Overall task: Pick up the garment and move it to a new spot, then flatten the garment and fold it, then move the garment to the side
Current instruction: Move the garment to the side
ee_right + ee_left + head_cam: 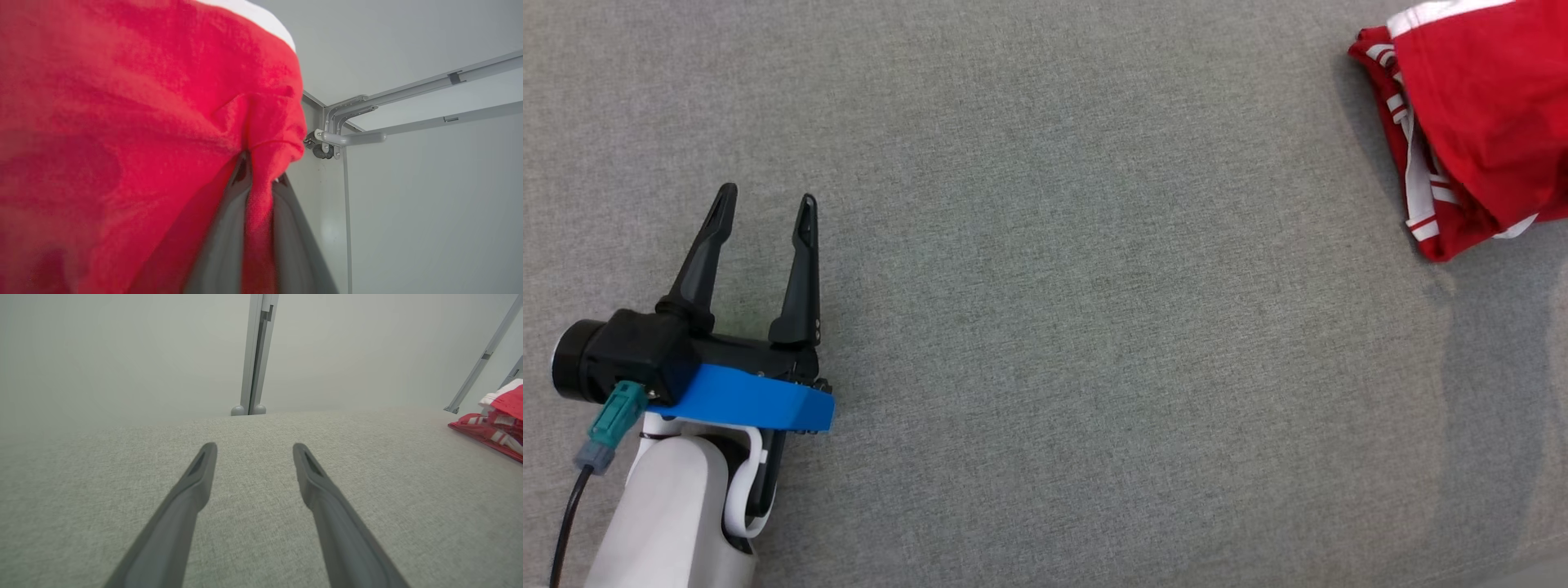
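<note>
Limp, light red garment (1478, 106) sags from the right claw (260, 173), which pinches a fold; the empty, spread left claw (768, 198) could take a hem.

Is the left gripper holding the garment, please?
No, the left gripper hangs open above the grey surface, apart from the red garment.

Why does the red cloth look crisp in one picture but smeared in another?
Head view: the garment is sharp under even light, casting a soft shadow on the grey surface. Right wrist view: it hangs very close to the lens, pinched in the right gripper, so it blurs. Left wrist view: the left gripper looks soft, and the wide lens tilts the frame post.
</note>
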